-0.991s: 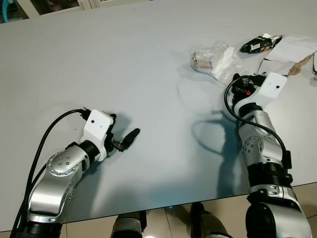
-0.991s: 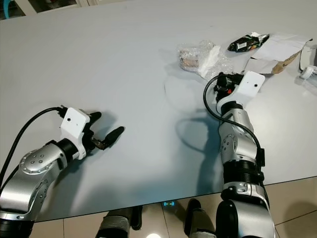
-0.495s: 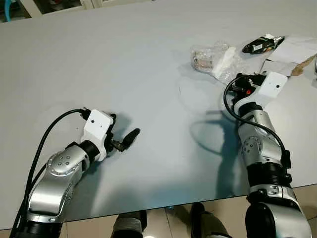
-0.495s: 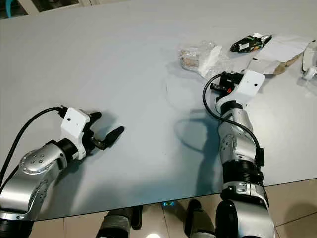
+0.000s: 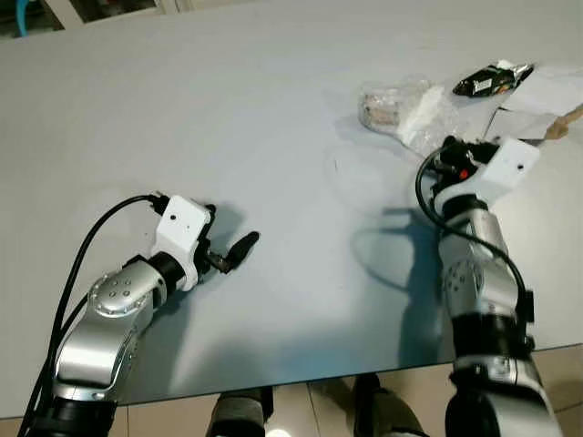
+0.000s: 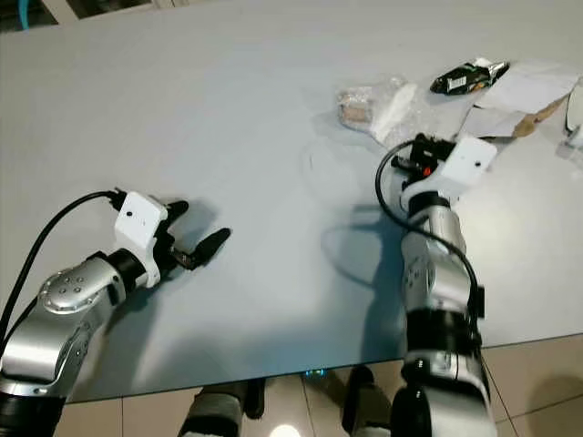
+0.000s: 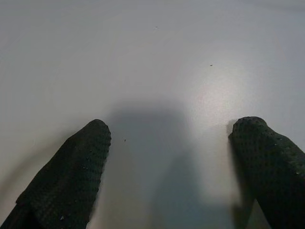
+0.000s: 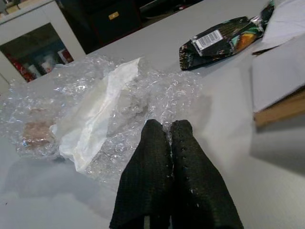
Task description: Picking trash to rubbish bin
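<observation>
Reaching toward the far right of the desk [image 5: 182, 100], the right gripper [image 8: 167, 138] has its two black fingers pressed together with the near edge of the crumpled bubble wrap [image 8: 114, 105] pinched between them. How firmly they hold the plastic is hard to call; in the wrist view they look to have just its fringe. Inside that clear bundle there's a white scrap of paper [image 8: 97, 117] and something brownish at one end.

Beyond it, toward the desk's far right corner, lies a dark snack wrapper [image 5: 490, 80] with a barcode, and beside that some white sheets and torn cardboard [image 6: 510, 96] along the right edge. All of it is on the surface, none lifted.

Over at the near left, the left gripper [image 5: 232, 252] hovers low over bare desk with its fingers spread apart, holding nothing, well apart from any trash.

So where does the job stand? By my reading, right at the start: every piece of rubbish is on the desk, only the bubble wrap is in a grasp, and no bin is to be seen. Left to do, as I judge it: keep those right fingers shut, lift the bubble wrap, carry it off to the bin, then come back for the wrapper and the paper scraps. With the fingers closed on the bundle's edge, there's no need to part them first.
</observation>
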You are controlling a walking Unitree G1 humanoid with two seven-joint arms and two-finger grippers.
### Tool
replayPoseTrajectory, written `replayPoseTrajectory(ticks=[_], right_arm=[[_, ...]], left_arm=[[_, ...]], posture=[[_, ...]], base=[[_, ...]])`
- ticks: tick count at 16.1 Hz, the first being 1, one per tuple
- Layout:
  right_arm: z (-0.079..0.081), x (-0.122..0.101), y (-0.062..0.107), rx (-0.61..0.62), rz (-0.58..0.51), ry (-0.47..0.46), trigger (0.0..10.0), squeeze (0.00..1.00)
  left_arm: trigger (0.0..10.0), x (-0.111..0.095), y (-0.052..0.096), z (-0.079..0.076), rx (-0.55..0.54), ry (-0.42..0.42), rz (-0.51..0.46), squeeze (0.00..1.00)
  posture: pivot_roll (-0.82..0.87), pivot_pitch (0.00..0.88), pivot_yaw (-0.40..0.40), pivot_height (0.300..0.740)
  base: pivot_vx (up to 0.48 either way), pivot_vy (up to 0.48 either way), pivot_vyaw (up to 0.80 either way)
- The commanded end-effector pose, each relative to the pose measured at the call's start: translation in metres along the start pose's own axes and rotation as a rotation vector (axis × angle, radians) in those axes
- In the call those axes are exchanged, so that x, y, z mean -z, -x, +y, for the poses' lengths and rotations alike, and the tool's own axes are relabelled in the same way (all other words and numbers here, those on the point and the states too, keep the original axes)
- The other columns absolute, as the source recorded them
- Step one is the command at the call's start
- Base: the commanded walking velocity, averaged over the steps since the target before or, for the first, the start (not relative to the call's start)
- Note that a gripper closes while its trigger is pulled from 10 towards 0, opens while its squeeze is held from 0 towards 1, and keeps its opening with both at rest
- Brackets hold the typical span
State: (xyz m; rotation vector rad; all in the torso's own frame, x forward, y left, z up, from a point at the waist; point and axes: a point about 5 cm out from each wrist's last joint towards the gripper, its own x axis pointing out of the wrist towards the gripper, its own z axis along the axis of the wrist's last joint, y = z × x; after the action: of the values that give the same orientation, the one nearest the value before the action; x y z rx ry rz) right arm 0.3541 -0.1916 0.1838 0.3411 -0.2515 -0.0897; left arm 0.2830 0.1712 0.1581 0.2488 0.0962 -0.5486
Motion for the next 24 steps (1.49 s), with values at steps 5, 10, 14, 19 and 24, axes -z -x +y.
replayPoseTrajectory(ticks=[5, 10, 14, 19, 24], right_arm=[[0.002, 0.005, 0.030, 0.038, 0.005, 0.030, 0.0, 0.00], [0.012, -0.011, 0.077, 0.053, -0.043, 0.117, 0.0, 0.00], [0.021, -0.021, 0.107, 0.081, -0.078, 0.195, 0.0, 0.00], [0.019, -0.043, 0.124, 0.113, -0.135, 0.328, 0.0, 0.00], [0.013, -0.061, 0.153, 0.164, -0.143, 0.429, 0.0, 0.00]], left_arm=[[10.0, 0.012, 0.000, -0.001, 0.015, 0.011, 0.059, 0.00], [10.0, 0.012, -0.013, -0.006, 0.036, 0.020, 0.045, 0.00], [10.0, 0.013, -0.027, -0.014, 0.035, 0.034, 0.024, 0.00], [10.0, 0.006, -0.049, -0.028, 0.042, 0.069, -0.050, 0.00], [10.0, -0.005, -0.069, -0.039, -0.003, 0.095, -0.145, 0.00]], posture=[[0.40, 0.333, 0.116, 0.740], [0.35, 0.307, 0.115, 0.740], [0.29, 0.280, 0.103, 0.740], [0.19, 0.230, 0.079, 0.740], [0.08, 0.188, 0.047, 0.740]], base=[[0.000, 0.000, 0.00], [0.000, 0.000, 0.00], [0.000, 0.000, 0.00], [0.000, 0.000, 0.00], [0.000, 0.000, 0.00]])
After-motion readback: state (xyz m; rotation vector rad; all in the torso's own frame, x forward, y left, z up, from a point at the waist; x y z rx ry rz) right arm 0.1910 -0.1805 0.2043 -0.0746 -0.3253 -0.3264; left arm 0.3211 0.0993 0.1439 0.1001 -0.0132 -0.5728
